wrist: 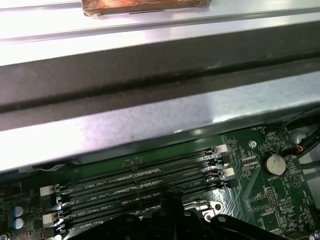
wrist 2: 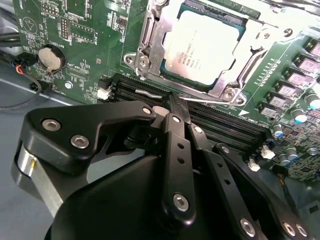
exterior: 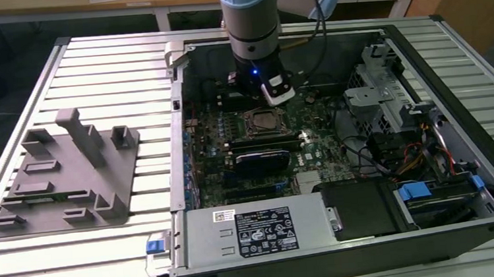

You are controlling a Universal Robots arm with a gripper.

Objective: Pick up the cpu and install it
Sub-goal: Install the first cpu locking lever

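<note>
The cpu (wrist 2: 202, 47), a flat square chip with a silver-grey top, lies in the metal-framed socket (wrist 2: 150, 50) on the green motherboard. In the exterior view the cpu (exterior: 263, 119) sits near the middle of the open computer case. My gripper (wrist 2: 172, 102) hangs just beside the socket, over the black memory slots (wrist 2: 220, 125), a little above the board. Its black fingers are shut together with nothing between them. In the exterior view the gripper (exterior: 277, 96) is just behind the cpu. The first wrist view has the fingertips (wrist: 170, 200) above the memory slots (wrist: 140, 182).
A grey plastic tray (exterior: 64, 173) with upright posts stands on the slatted table at the exterior view's left. Inside the case are a power supply (exterior: 254, 230), drive bays with cables (exterior: 407, 152) and a coin battery (wrist 2: 52, 57). The case wall (wrist: 150, 115) rises close behind the memory slots.
</note>
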